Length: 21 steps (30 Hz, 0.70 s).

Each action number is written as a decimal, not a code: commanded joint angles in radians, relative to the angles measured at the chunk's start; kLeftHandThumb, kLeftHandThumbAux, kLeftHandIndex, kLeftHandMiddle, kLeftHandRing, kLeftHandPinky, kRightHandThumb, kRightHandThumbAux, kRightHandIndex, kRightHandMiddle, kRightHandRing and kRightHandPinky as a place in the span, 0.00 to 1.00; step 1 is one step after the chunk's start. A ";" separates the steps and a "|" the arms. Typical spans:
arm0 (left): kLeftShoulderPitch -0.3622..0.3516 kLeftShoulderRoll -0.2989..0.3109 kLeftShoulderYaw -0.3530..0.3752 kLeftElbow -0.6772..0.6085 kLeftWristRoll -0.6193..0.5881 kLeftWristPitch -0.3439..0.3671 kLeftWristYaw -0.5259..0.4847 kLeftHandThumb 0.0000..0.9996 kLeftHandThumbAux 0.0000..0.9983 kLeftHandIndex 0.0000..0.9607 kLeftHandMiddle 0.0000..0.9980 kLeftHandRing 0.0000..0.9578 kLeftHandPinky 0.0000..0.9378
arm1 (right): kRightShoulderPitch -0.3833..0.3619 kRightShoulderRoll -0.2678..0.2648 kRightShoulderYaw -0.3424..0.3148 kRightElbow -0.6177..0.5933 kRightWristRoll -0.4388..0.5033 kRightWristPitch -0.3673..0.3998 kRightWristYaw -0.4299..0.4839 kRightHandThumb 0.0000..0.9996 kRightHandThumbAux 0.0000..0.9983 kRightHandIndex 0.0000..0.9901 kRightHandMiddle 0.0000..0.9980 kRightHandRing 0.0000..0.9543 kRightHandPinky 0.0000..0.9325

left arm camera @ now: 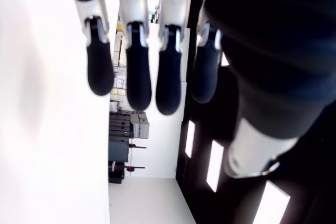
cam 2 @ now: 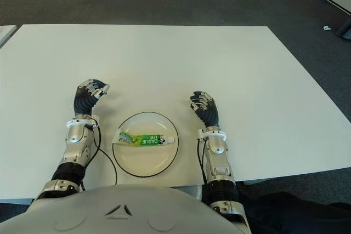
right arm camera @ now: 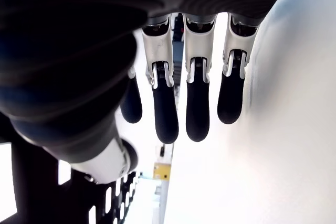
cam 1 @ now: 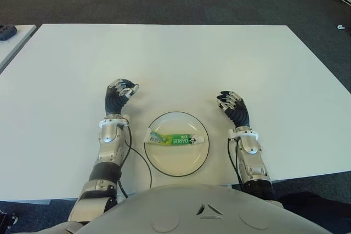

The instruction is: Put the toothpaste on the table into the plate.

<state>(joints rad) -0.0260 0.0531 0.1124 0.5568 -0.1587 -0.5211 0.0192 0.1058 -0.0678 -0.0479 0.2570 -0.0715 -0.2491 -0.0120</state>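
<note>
A green and white toothpaste tube [cam 1: 175, 139] lies flat across the white plate [cam 1: 176, 163] near the table's front edge, its cap end pointing right. My left hand [cam 1: 121, 90] shows to the left of the plate, its fingers [left arm camera: 139, 66] relaxed and holding nothing. To the right of the plate is my right hand [cam 1: 229, 102], whose fingers [right arm camera: 167, 108] also hang loose with nothing between them. Neither hand touches the tube or the plate.
The white table [cam 1: 175, 64] stretches far beyond the plate. A thin black cable [cam 1: 147, 168] curves past the plate's left side. Dark carpet surrounds the table, and another white table's corner [cam 1: 13, 34] shows at the far left.
</note>
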 commanded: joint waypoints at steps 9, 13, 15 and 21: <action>-0.004 -0.046 0.029 0.033 0.017 0.022 0.025 0.65 0.73 0.45 0.52 0.53 0.52 | -0.027 0.010 0.006 0.017 -0.002 0.006 -0.012 0.00 0.78 0.31 0.41 0.43 0.44; -0.005 -0.052 0.035 0.037 0.019 0.022 0.023 0.68 0.72 0.44 0.52 0.53 0.53 | -0.032 0.010 0.007 0.016 -0.008 0.016 -0.021 0.00 0.80 0.31 0.41 0.42 0.44; -0.005 -0.053 0.038 0.037 0.017 0.028 0.017 0.69 0.72 0.44 0.53 0.54 0.53 | -0.034 0.011 0.008 0.014 -0.010 0.022 -0.025 0.00 0.82 0.31 0.40 0.42 0.44; -0.001 -0.052 0.042 0.031 0.014 0.042 0.007 0.69 0.72 0.44 0.54 0.55 0.54 | -0.037 0.012 0.010 0.009 -0.008 0.033 -0.030 0.00 0.89 0.33 0.38 0.40 0.40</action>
<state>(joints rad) -0.0256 0.0041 0.1483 0.5818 -0.1476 -0.4974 0.0321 0.0789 -0.0597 -0.0424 0.2644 -0.0789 -0.2362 -0.0390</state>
